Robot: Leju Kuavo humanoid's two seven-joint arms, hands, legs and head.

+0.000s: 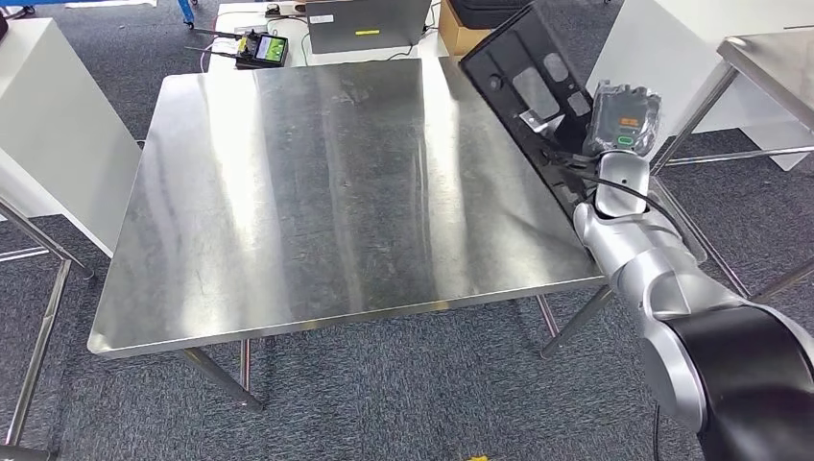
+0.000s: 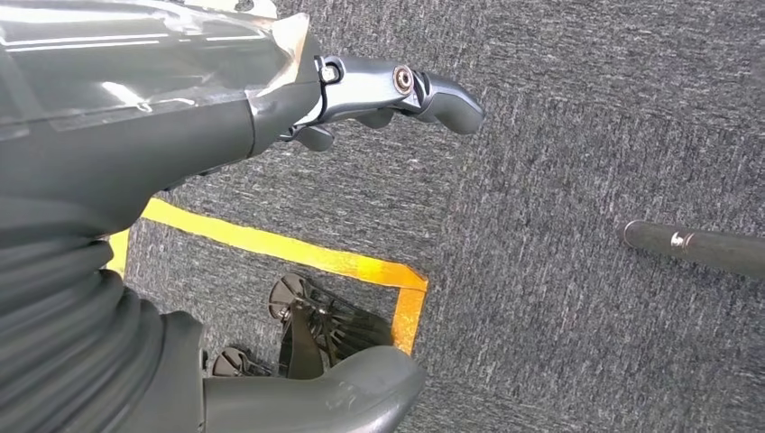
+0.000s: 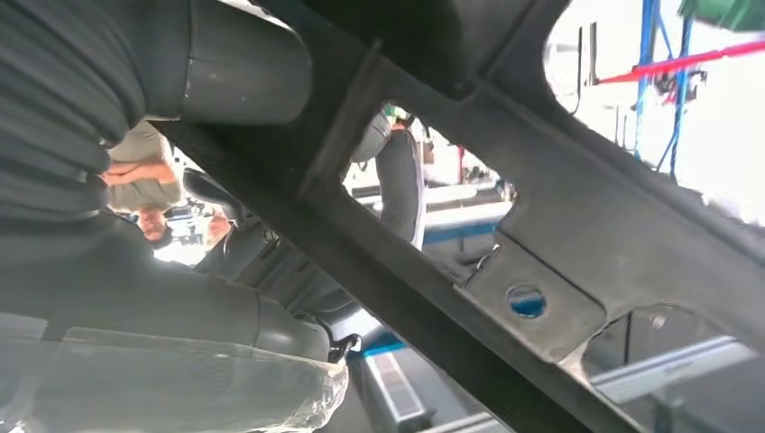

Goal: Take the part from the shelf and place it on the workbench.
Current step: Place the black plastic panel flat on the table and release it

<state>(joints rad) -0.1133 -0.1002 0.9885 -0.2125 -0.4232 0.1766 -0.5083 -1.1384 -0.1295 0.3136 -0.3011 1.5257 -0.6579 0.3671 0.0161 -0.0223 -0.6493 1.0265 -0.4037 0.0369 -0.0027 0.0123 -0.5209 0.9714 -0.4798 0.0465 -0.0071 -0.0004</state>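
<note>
The part [image 1: 526, 75] is a flat black plastic panel with cut-outs, held tilted on edge over the far right rim of the steel workbench [image 1: 317, 192]. My right hand [image 1: 582, 154] grips its lower end, and the silver arm rises from the lower right. Close up, the part's ribbed black frame [image 3: 541, 216] runs across my right hand [image 3: 225, 68], with one finger [image 3: 401, 180] visible through an opening. My left hand [image 2: 271, 113] hangs over grey carpet, fingers [image 2: 406, 86] and thumb apart, holding nothing.
Behind the workbench are a laptop [image 1: 370, 24], a handheld controller [image 1: 261, 48] and a cardboard box [image 1: 463, 36]. A white cabinet [image 1: 48, 125] stands left and a second steel table [image 1: 768, 58] right. Yellow floor tape [image 2: 271, 244] lies below my left hand. A person [image 3: 135, 171] stands beyond.
</note>
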